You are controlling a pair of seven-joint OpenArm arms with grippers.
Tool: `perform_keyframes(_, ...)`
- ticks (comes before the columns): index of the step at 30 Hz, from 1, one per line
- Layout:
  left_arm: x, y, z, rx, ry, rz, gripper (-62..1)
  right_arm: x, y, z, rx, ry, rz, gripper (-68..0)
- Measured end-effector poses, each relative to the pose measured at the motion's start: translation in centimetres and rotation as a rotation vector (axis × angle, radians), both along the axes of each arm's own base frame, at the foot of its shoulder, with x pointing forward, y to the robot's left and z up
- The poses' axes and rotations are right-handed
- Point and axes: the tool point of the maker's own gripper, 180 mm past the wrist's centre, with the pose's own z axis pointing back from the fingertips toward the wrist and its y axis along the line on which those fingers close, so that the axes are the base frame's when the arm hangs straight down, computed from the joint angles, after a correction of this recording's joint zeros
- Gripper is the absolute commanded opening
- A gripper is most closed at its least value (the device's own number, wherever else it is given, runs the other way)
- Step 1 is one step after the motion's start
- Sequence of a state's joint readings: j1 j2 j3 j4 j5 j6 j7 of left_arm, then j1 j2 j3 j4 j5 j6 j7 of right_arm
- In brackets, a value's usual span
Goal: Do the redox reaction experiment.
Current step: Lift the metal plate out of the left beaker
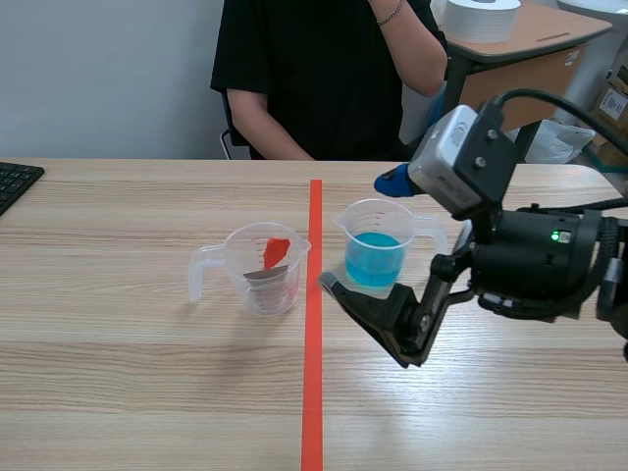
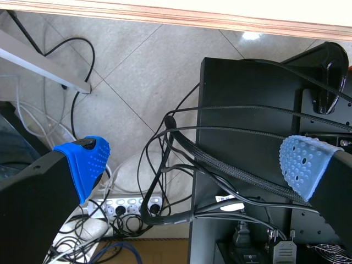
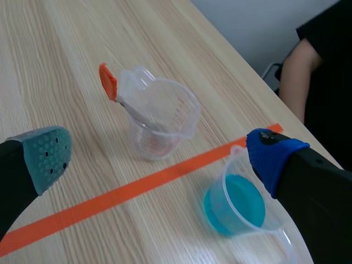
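so the cup of blue liquid [image 1: 376, 260] sits on the worktop [image 1: 147, 373] just right of the orange tape line [image 1: 314, 343], a clear cup [image 1: 263, 280] with an orange-tipped tool [image 1: 276, 252] just left of it, right end effector [image 3: 159, 157] hanging wide open beside the blue one, left end effector [image 2: 195, 162] open too

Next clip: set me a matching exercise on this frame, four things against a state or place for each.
Things (cup sides as in the scene view):
1. right cup
2. left cup
3. left pincer
4. right pincer

States:
A. open, above the table, near both cups
B. holds an orange-handled tool
C. open, off the table, over cables
D. holds blue liquid

Pairs: 1-D, 2-B, 3-C, 4-A.
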State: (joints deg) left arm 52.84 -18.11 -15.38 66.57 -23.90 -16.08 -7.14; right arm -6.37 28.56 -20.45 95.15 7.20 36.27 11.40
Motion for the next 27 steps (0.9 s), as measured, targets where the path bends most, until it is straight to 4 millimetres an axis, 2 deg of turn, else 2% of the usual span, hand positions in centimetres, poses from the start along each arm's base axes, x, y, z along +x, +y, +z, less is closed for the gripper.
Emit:
perform_keyframes(12,0.0,0.0,0.0,0.000,0.000,0.000,1.4,0.5,5.6,-2.2,-0.007,-0.020,0.205,0.4)
perform_keyframes(17,0.0,0.0,0.0,0.000,0.000,0.000,1.4,0.8,7.0,-2.9,-0.002,-0.007,0.236,0.4)
perform_keyframes(22,0.0,0.0,0.0,0.000,0.000,0.000,1.4,1.1,7.1,-2.9,0.002,-0.010,0.238,-17.0)
perform_keyframes(27,0.0,0.0,0.0,0.000,0.000,0.000,1.4,1.0,7.1,-2.7,0.009,-0.013,0.241,-24.5)
